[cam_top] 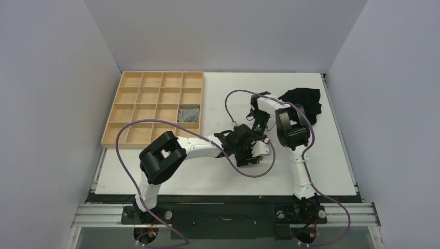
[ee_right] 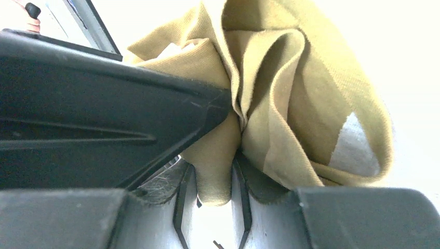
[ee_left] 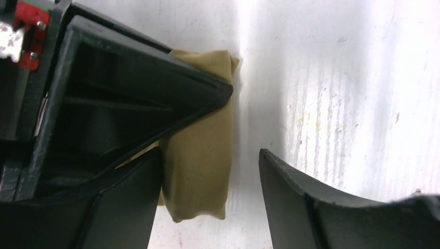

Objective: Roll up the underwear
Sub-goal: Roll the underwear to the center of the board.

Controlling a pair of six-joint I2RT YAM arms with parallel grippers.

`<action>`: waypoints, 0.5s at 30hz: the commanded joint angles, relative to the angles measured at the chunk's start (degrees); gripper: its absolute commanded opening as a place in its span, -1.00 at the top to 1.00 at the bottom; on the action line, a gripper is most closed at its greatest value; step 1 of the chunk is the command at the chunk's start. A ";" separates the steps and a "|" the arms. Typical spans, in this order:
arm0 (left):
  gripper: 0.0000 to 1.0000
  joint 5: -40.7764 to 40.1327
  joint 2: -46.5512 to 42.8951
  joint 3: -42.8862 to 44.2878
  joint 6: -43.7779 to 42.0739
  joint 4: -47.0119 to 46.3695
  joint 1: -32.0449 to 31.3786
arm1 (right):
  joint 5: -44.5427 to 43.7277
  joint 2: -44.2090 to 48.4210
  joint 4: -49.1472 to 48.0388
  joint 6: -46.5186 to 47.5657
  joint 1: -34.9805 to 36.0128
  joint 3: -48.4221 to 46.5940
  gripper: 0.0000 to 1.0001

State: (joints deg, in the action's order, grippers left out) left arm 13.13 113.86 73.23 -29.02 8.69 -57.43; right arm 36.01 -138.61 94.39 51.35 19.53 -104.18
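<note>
While the right fingers (ee_right: pixel 363 218) clamp a fold of the underwear (ee_right: pixel 290 98), the left fingers (ee_left: pixel 311 207) stand apart around the roll; close them gently, keeping it tight.

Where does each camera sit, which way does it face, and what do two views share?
Top external: above and behind, looking down at the table; left arm and right arm show.
Left wrist: on its arm, facing down at the underwear; the open left gripper shows.
Right wrist: on its arm, close up; the right gripper pinches the fabric.
Both wrist views share the underwear.
</note>
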 commanded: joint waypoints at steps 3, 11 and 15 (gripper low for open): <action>-0.05 -0.94 2.25 3.66 0.57 -1.22 -0.49 | -2.52 -2.01 -5.42 2.71 0.53 -0.43 0.82; 0.98 0.81 3.53 3.43 3.20 0.81 -0.41 | -2.38 -0.07 -7.37 2.35 0.30 1.43 0.76; 1.00 2.09 3.43 1.87 4.82 0.89 0.26 | -1.08 1.68 -8.54 2.26 -0.35 2.83 0.58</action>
State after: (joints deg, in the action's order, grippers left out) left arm 12.34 115.85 75.64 -26.98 8.73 -57.58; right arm 35.88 -138.39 94.24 51.64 19.42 -103.37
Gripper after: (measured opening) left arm 0.100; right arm 0.210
